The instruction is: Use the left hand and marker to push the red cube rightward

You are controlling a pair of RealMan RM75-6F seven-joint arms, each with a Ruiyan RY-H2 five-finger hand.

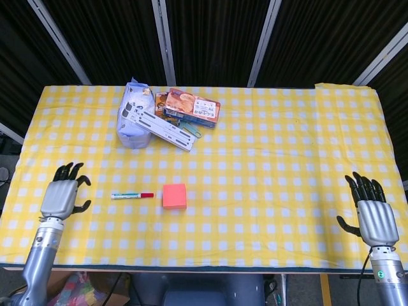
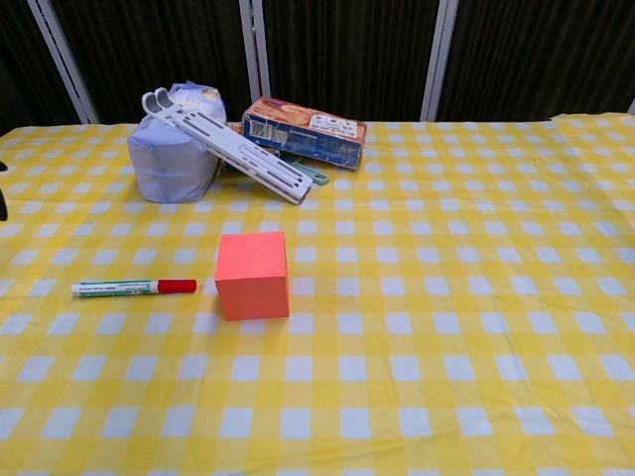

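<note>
The red cube (image 1: pixel 174 196) (image 2: pixel 253 275) sits on the yellow checked tablecloth, left of centre. Just to its left lies the marker (image 1: pixel 132 195) (image 2: pixel 134 288), white-bodied with a red cap pointing at the cube, a small gap between them. My left hand (image 1: pixel 64 194) hovers at the table's left edge, fingers spread, holding nothing, well left of the marker. At the right edge my right hand (image 1: pixel 370 210) also hovers open and empty. Only a bit of my left hand appears in the chest view.
At the back left stand a pale blue-white pack (image 1: pixel 132 115) (image 2: pixel 174 154), a white folding stand (image 1: pixel 159 124) (image 2: pixel 238 149) leaning on it, and an orange food box (image 1: pixel 191 106) (image 2: pixel 303 131). The tablecloth (image 1: pixel 287 166) reaches to the front edge.
</note>
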